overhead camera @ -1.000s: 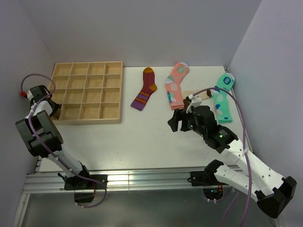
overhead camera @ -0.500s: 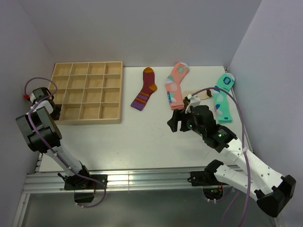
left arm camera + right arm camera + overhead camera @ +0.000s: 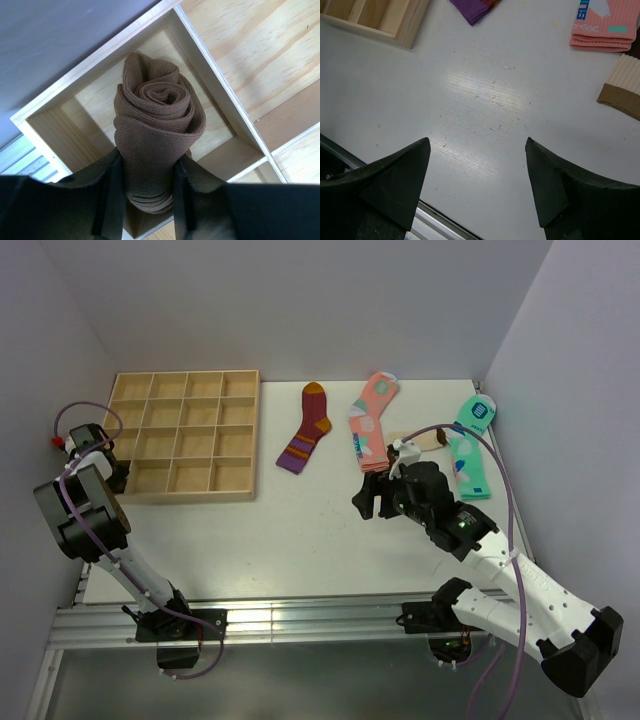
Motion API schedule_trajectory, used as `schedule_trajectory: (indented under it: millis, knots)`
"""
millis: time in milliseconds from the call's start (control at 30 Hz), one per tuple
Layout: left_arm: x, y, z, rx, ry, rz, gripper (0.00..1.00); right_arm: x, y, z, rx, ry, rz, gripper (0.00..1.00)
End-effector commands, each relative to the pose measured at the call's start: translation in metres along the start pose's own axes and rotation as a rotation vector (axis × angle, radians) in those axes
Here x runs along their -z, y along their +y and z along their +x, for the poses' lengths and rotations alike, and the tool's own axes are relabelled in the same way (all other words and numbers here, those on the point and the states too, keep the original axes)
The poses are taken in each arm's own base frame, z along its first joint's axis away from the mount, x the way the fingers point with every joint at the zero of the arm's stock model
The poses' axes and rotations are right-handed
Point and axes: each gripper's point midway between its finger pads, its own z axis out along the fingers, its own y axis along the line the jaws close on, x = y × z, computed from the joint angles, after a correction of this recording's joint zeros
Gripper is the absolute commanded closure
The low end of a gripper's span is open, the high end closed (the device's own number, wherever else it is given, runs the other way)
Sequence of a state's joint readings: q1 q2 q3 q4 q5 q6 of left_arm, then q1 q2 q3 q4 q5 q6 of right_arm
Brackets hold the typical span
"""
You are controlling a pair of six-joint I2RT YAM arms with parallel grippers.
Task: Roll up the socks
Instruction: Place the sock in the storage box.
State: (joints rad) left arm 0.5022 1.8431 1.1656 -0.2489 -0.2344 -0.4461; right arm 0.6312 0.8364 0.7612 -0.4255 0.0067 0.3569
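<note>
Left claw (image 3: 146, 170): clamped on 1 brown sock (image 3: 157, 115), rolled into a tight spiral and held upright over a corner compartment on the left side of the tray (image 3: 186, 374); contact with the compartment floor cannot be told. Right claw (image 3: 477, 145): fingers wide apart, holding nothing, above bare table (image 3: 485, 100). 1 beige sock (image 3: 622, 82), brown-banded, lies flat just beside the pink sock (image 3: 605, 25), unrolled.
</note>
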Motion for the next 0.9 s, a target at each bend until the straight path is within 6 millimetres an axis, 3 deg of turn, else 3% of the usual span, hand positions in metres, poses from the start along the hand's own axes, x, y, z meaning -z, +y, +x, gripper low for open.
schedule_trajectory:
  millis: [0, 100, 233, 400, 600, 867]
  knots:
    - [-0.003, 0.007, -0.017, -0.035, -0.048, -0.034, 0.61, 0.002, 0.006, -0.02, 0.017, -0.057, -0.02, 0.16]
    - [-0.011, 0.007, -0.011, -0.042, -0.03, -0.044, 0.57, 0.001, 0.005, -0.019, 0.02, -0.044, -0.015, 0.16]
    - [-0.008, 0.008, -0.013, -0.033, -0.038, -0.049, 0.4, 0.0, 0.006, -0.02, 0.017, -0.044, -0.015, 0.17]
    - [0.001, 0.007, -0.021, -0.025, -0.05, -0.047, 0.34, 0.0, 0.007, -0.022, 0.017, -0.043, -0.014, 0.17]
    - [0.016, 0.007, -0.031, -0.008, -0.065, -0.046, 0.29, 0.001, 0.007, -0.023, 0.02, -0.041, -0.014, 0.18]
    - [0.054, 0.001, -0.057, 0.021, -0.116, -0.023, 0.12, 0.005, 0.01, -0.03, 0.021, -0.061, -0.022, 0.18]
